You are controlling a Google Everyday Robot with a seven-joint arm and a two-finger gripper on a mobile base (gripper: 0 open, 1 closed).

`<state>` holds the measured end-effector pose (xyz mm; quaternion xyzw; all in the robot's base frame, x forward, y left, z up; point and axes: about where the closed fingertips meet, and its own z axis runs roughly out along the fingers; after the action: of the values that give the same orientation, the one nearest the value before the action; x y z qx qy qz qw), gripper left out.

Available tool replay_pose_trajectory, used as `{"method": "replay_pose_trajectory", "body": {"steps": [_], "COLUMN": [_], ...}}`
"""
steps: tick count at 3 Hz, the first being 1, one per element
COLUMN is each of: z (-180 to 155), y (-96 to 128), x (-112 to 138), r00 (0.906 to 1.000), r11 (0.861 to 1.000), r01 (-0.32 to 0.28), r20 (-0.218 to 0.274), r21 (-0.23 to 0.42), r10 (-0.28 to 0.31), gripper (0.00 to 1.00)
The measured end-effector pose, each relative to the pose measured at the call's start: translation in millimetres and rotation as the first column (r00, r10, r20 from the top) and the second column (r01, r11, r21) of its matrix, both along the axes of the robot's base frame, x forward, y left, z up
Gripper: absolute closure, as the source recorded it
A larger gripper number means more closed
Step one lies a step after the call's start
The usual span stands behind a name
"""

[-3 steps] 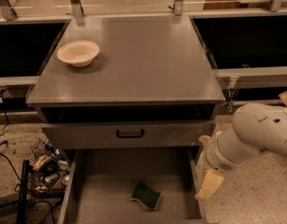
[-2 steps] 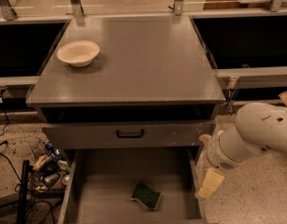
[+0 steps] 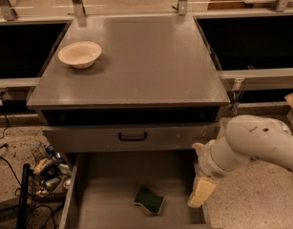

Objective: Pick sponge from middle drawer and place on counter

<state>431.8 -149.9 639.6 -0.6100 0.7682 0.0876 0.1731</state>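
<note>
One sponge [image 3: 149, 200] lies untouched on the drawer [image 3: 108, 194] floor; only the arm has moved. The claw [image 3: 202, 193] hangs by the drawer's right wall, open. Pickup not begun.

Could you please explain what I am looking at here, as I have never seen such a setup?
This is one camera view, looking down at a grey cabinet from its front; where the camera sits is not recorded. The white rounded shape at the right is the robot's single arm, and its gripper hangs at the right edge of the open drawer. A green sponge lies on the drawer floor, apart from the gripper, so it is not held. On the counter stands a cream bowl.
</note>
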Motion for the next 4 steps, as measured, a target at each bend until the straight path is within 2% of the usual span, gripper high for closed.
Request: {"method": "replay_pose_trajectory", "body": {"steps": [1,2,4], "z": [-11.4,-11.4,-46.8], "y": [13.1,13.1,20.3], "x": [-0.7,-0.8,6.2], "r00": [0.9994,0.9994,0.9998], "r11": [0.999,0.999,0.999], "r01": [-0.034,-0.034,0.014], "r20": [-0.004,-0.004,-0.011], "r21": [-0.011,-0.011,-0.039], "r10": [0.034,0.034,-0.014], "gripper": [0.00,0.00,0.00]}}
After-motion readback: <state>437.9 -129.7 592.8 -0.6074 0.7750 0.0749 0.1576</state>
